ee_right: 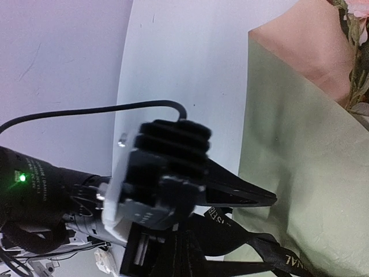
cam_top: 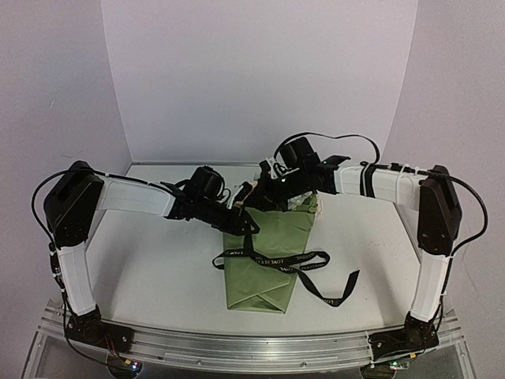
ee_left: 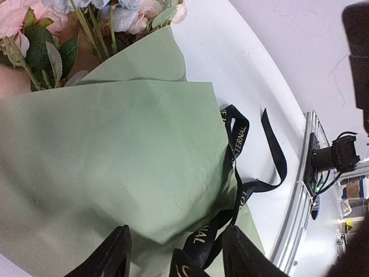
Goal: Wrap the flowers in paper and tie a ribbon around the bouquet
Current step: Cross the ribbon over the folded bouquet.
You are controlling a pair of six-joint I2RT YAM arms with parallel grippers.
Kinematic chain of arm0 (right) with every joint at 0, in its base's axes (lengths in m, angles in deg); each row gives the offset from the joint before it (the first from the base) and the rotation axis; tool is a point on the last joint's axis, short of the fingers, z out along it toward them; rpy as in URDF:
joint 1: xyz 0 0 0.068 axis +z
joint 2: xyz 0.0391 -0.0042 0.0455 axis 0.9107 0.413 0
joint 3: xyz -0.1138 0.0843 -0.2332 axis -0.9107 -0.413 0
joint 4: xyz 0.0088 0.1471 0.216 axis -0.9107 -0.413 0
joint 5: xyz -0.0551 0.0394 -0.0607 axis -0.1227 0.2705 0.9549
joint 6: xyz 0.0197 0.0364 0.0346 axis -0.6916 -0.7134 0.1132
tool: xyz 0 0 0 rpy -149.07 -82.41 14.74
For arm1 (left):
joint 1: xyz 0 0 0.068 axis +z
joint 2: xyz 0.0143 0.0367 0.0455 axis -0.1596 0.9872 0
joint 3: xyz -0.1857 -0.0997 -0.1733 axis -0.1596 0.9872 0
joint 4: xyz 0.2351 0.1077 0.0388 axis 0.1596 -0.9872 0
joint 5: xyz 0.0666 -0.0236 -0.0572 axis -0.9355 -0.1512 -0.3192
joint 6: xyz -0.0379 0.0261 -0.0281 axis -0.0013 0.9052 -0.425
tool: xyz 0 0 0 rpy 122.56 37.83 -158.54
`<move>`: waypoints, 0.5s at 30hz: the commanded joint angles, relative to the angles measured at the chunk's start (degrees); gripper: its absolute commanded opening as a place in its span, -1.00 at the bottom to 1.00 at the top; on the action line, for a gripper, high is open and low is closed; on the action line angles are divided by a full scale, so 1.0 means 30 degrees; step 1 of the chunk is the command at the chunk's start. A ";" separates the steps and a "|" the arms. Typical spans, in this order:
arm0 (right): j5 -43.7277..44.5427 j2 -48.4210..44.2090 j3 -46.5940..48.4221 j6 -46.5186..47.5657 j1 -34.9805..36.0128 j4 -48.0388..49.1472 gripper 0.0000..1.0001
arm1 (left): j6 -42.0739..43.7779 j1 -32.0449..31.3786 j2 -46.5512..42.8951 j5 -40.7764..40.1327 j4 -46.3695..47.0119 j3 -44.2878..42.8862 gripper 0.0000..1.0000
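Note:
The bouquet lies mid-table, its olive-green paper (cam_top: 264, 272) folded into a cone around the flowers (ee_left: 26, 23), whose heads point to the back. The black lettered ribbon (cam_top: 276, 260) crosses the cone, and one strand rises toward the grippers. My left gripper (ee_left: 177, 234) hovers over the cone's upper part (cam_top: 246, 221). It is open, and the ribbon (ee_left: 202, 239) passes between its fingers. My right gripper (ee_right: 187, 251) sits just behind it near the flower heads (cam_top: 264, 188). It is shut, with the ribbon (ee_right: 253, 242) running out from its tips.
In the right wrist view, the left gripper's body (ee_right: 167, 173) sits close in front of the right gripper. A loose ribbon tail (cam_top: 339, 290) trails right of the cone. The metal rail (cam_top: 252, 339) runs along the table's near edge. White walls close off the back and sides.

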 commanded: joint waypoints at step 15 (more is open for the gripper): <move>0.3212 -0.5794 -0.5991 0.2595 -0.0419 -0.0873 0.17 | -0.2149 0.0061 -0.0343 -0.3654 0.0716 -0.0291 -1.00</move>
